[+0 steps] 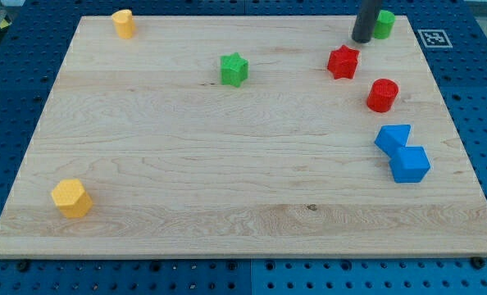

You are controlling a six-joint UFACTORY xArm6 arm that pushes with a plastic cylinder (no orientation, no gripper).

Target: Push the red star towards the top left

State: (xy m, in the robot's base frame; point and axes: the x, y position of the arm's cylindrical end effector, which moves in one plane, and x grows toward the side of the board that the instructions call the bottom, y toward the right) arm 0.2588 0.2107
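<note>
The red star lies on the wooden board at the upper right. My tip is just above and to the right of the star, a small gap apart from it. A green cylinder stands right behind the rod, at the view's top right, partly hidden by it.
A red cylinder sits below and right of the star. Two blue blocks touch each other at the right. A green star lies left of the red star. Yellow blocks sit at top left and bottom left.
</note>
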